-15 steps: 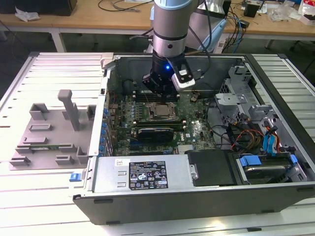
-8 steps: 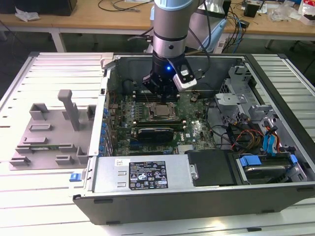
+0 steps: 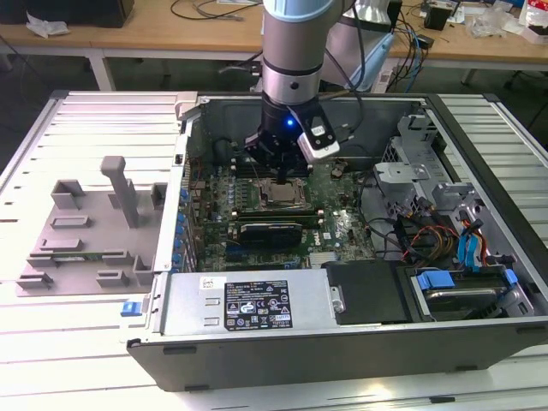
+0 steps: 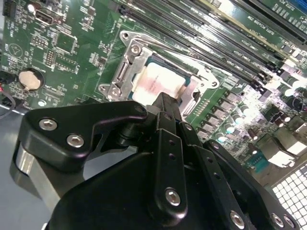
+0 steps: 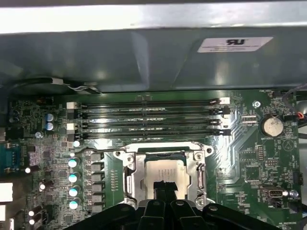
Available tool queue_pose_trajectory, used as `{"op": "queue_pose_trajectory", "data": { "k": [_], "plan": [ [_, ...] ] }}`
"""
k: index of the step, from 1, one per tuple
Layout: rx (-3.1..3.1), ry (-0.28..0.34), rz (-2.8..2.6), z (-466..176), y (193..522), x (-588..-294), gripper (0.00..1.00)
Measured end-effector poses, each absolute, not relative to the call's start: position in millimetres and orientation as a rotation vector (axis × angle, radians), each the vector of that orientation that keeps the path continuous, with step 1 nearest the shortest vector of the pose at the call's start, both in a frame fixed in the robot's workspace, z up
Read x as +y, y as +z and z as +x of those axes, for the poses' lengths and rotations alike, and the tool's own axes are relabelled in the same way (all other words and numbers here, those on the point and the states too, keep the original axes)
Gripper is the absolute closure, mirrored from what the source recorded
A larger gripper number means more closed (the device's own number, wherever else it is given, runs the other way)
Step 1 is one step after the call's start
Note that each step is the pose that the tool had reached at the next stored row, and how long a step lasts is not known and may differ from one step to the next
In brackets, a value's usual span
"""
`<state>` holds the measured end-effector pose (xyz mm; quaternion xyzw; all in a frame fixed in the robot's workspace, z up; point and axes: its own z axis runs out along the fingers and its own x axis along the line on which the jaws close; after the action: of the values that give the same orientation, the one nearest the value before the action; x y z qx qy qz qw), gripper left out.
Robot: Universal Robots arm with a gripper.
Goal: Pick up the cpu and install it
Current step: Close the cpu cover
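Note:
The cpu [image 3: 283, 194] [image 4: 156, 82] [image 5: 163, 171] lies flat in the dark socket frame [image 4: 125, 72] [image 5: 130, 176] on the green motherboard [image 3: 338, 218], its pale silvery top facing up. The socket's metal bracket surrounds it. My gripper [image 3: 282, 177] [image 4: 166, 101] [image 5: 163, 187] hangs straight above the chip inside the open computer case. Its two black fingertips are pressed together with nothing between them, right over the chip. Whether they touch the chip's top I cannot tell.
Long memory slots [image 5: 148, 117] run beside the socket, with the case's metal wall [image 5: 144, 57] behind them. A grey tray [image 3: 86, 227] sits at the exterior view's left. The power supply [image 3: 248, 304] and a drive cage with blue tabs [image 3: 458, 291] line the case's front.

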<state>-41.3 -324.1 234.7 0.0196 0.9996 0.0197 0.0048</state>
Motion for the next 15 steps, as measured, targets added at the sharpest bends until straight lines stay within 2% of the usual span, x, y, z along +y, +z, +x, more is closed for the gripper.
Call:
{"op": "queue_pose_trajectory", "data": {
  "k": [15],
  "plan": [
    [3.131, 0.062, 0.06, -59, 217, -325, 0.89]
  ]
}}
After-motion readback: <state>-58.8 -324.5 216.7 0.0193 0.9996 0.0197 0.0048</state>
